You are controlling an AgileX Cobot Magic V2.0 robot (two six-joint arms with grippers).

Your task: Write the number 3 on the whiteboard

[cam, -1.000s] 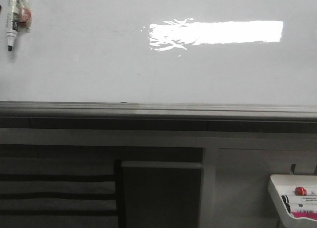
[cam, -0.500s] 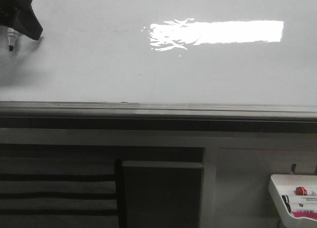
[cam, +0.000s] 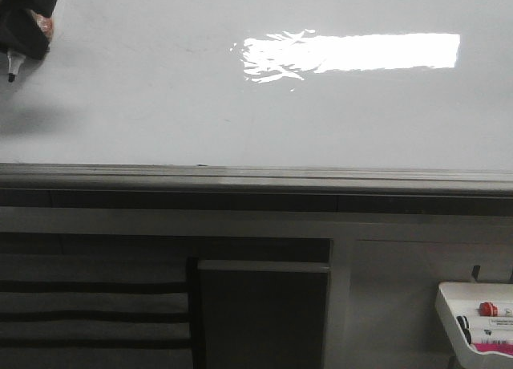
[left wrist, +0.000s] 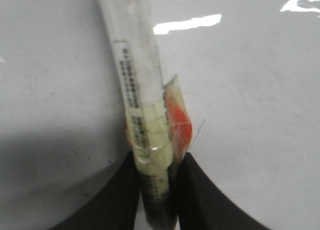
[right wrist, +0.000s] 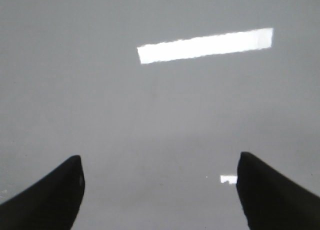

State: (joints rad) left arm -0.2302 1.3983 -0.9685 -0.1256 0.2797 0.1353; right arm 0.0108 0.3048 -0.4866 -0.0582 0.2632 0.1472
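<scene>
The whiteboard (cam: 160, 104) fills the upper front view, glossy white with a bright rectangular light reflection and a grey frame edge below. No drawn number 3 shows on it. My left gripper (cam: 24, 24) is at the board's far upper left, shut on a white marker (cam: 12, 64) whose black tip points down. In the left wrist view the black fingers (left wrist: 200, 195) clamp the marker (left wrist: 137, 75), which carries a printed label and an orange patch. My right gripper (right wrist: 159, 190) is open and empty, facing bare board (right wrist: 160, 115); it is out of the front view.
A small white marker tray (cam: 477, 321) with spare markers hangs at the lower right. Below the board's frame (cam: 256, 176) are a grey ledge, a dark panel (cam: 260, 317) and horizontal slats at the lower left.
The marker stood alone at the upper left earlier. My left gripper came in over it and now grips it, and the marker tip has shifted slightly up and left.
</scene>
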